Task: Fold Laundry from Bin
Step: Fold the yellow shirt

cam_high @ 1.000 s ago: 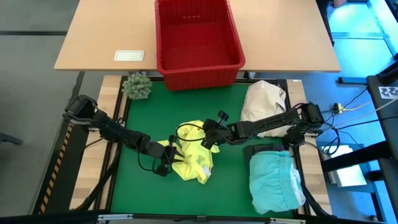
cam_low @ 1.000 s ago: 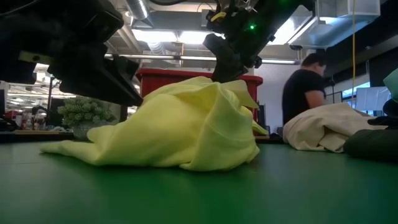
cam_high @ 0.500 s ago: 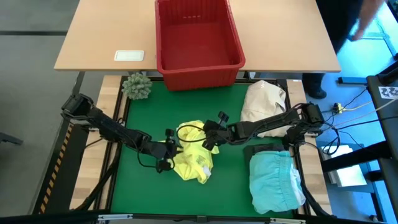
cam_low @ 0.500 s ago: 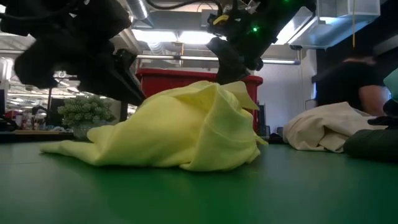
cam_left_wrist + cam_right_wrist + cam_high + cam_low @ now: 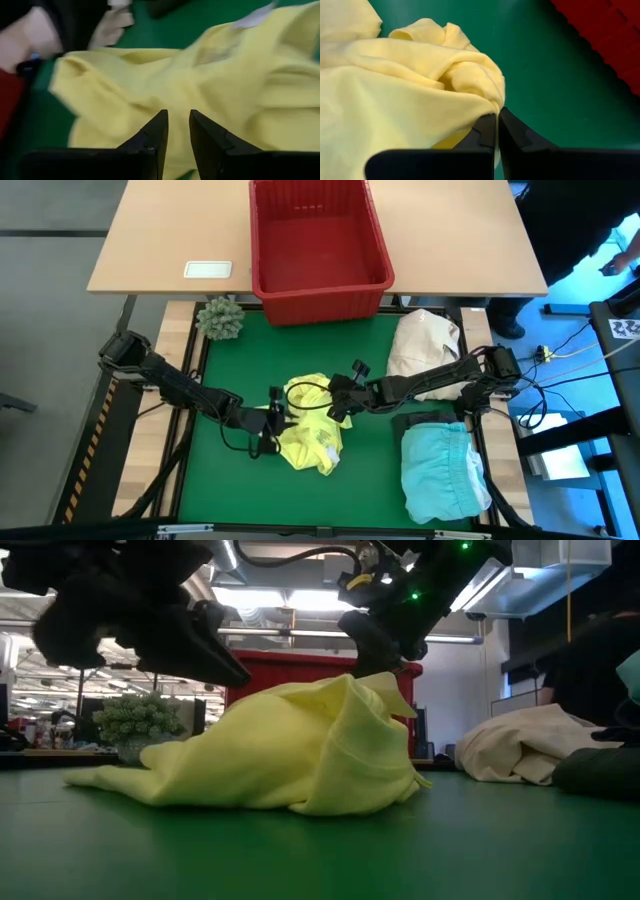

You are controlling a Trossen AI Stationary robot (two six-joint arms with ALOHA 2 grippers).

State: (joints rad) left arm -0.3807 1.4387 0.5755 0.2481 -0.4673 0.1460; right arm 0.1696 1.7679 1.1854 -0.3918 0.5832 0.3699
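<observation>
The yellow garment (image 5: 311, 435) lies crumpled near the middle of the green mat (image 5: 230, 370), a little toward the front edge. The right gripper (image 5: 338, 402) sits at the heap's right-hand side, its fingers pressed together on a fold of the yellow cloth — the right wrist view shows the fabric pinched at the fingertips (image 5: 496, 120). The left gripper (image 5: 272, 432) is low at the heap's left side; its fingers (image 5: 159, 131) stand a narrow gap apart just over the yellow cloth, and whether they grasp anything I cannot tell.

The red bin (image 5: 318, 246) stands on the wooden table beyond the mat's far edge, well apart from the garment. A turquoise garment (image 5: 440, 470) lies at the mat's front right corner, with a dark garment (image 5: 415, 421) just behind it. A cream bundle (image 5: 425, 340) rests near the far right corner — a green potted plant (image 5: 220, 318) sits at the far left corner.
</observation>
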